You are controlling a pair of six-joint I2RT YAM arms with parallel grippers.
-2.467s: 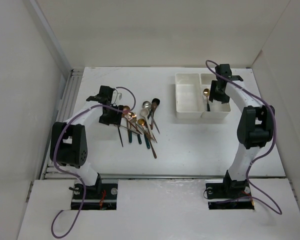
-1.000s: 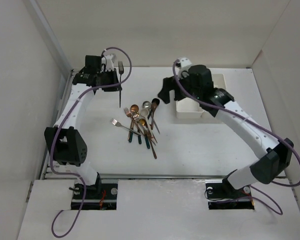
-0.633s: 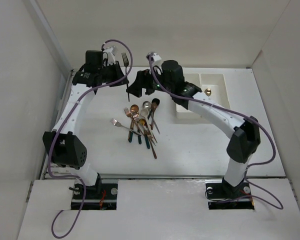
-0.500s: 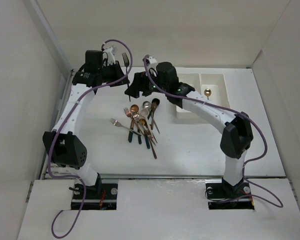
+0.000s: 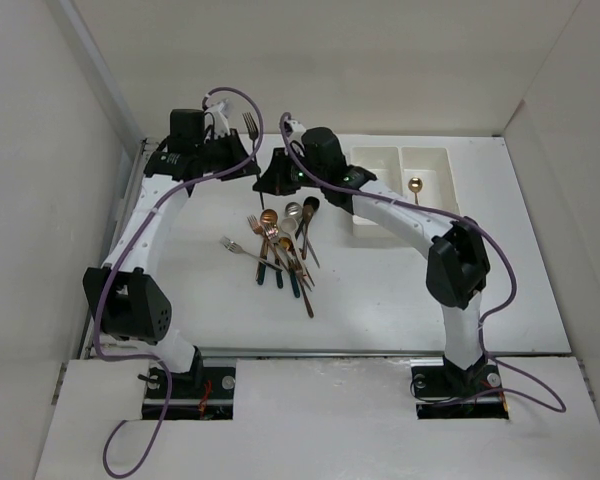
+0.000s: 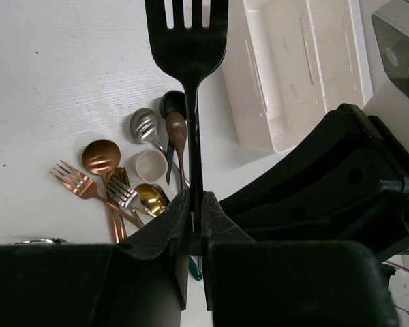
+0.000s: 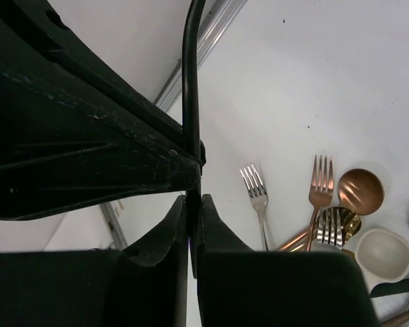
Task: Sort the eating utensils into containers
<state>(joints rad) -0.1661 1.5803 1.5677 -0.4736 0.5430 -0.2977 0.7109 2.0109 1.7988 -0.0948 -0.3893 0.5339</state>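
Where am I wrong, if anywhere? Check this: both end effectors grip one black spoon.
It is a black fork, not a spoon: the left wrist view shows its tines. The left end effector and right end effector do both grip it.

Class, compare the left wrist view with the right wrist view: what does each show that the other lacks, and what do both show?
Only the left wrist view shows the tines of the black fork and the white containers. Only the right wrist view shows the metal rail at the table's edge. Both show the fork's thin handle pinched in that camera's own hand, the left hand or the right hand, and the copper spoon below.
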